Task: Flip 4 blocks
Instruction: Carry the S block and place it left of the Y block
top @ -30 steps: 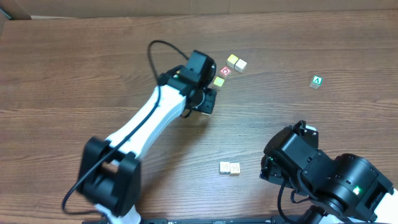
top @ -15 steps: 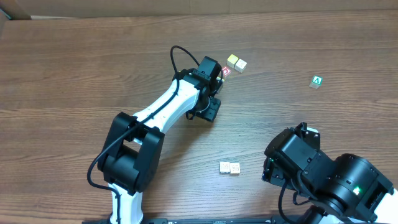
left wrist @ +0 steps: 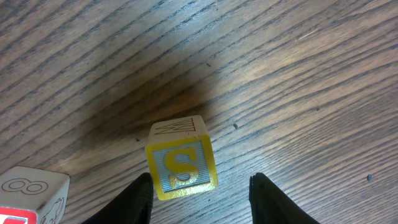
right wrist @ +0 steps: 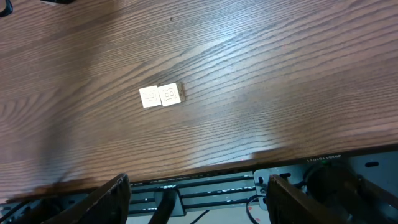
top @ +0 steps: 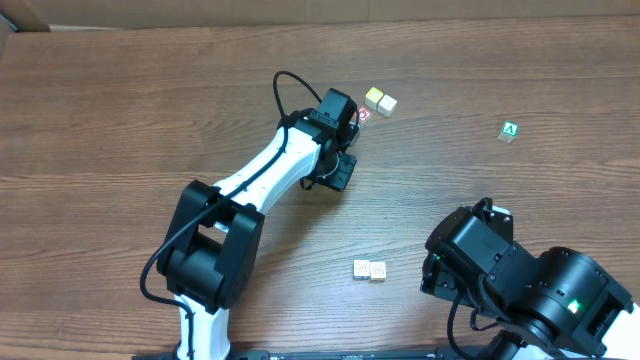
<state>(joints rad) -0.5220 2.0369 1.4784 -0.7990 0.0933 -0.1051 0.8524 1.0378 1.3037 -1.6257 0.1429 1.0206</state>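
In the left wrist view a block (left wrist: 181,163) with a yellow S face and pale printed sides stands on the table between the fingers of my left gripper (left wrist: 202,202). The jaws are open: the left finger (left wrist: 140,198) is close beside the block and a clear gap separates it from the right finger (left wrist: 268,198). From overhead the left gripper (top: 338,135) hides this block. Two pale blocks (top: 380,100) lie just behind it. Another pair of blocks (top: 370,270), also (right wrist: 160,96), lies near the front. My right gripper (right wrist: 202,202) hangs open over the table's front edge, holding nothing.
A red cube with a white ring (top: 363,114), seen also as a cream-sided cube (left wrist: 31,186), sits right beside the left gripper. A green "A" cube (top: 510,130) lies far right. The right arm (top: 500,280) fills the front right corner above a metal rail (right wrist: 205,186).
My left gripper has moved down over the yellow block, which now hides under it from above, and its jaws have narrowed a little. The right arm has not moved.
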